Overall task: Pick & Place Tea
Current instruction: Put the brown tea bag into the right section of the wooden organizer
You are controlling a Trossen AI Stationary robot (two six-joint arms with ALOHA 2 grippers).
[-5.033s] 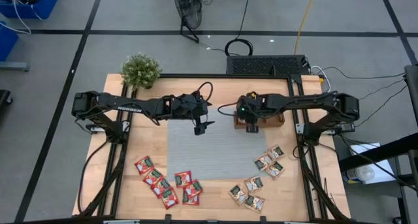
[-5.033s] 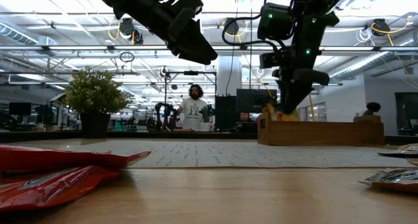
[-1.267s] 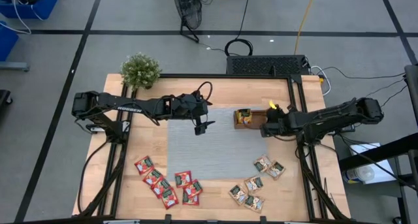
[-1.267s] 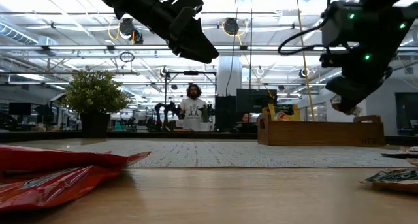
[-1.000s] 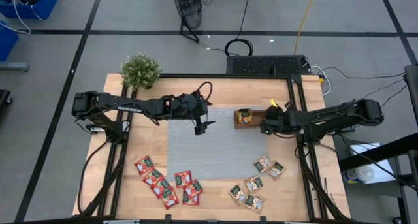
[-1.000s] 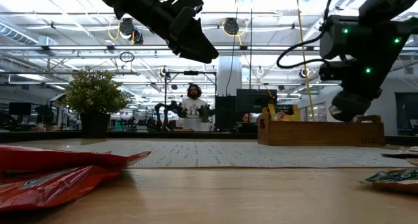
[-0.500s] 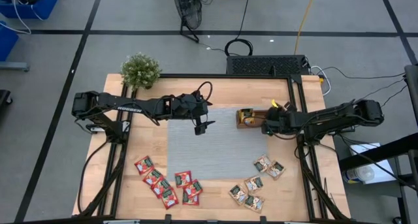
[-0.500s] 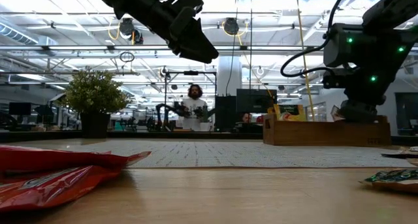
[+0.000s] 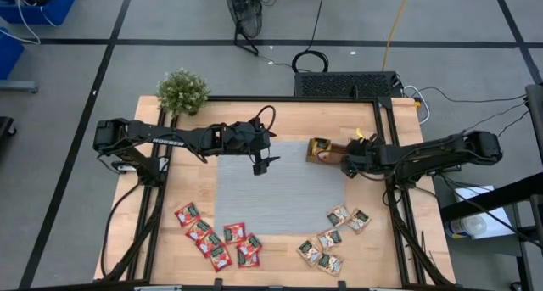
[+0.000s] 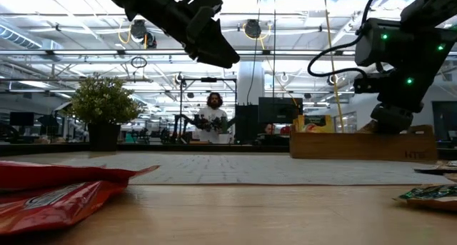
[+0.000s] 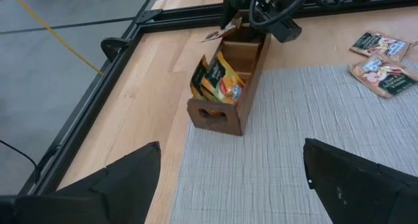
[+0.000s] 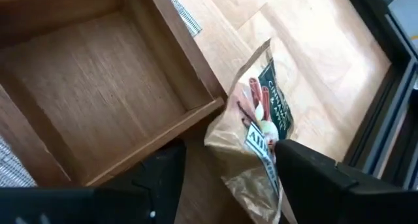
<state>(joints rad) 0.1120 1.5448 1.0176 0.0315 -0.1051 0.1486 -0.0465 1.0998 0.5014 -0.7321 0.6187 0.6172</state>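
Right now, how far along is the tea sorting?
Done: orange-yellow sachets stand in one end compartment of the wooden tray. In hand: the right gripper, open, sits at the tray's far end, where a pale sachet lies across the rim. Left: red sachets and pale sachets wait on the table; the left gripper hovers open.

Bare grey mat (image 9: pixel 276 193) centre; right gripper (image 9: pixel 349 165) seemingly over tray (image 9: pixel 327 152).

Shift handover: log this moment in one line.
right gripper: open, at wooden tray | pale sachet: across tray wall | left gripper: open, above grey mat
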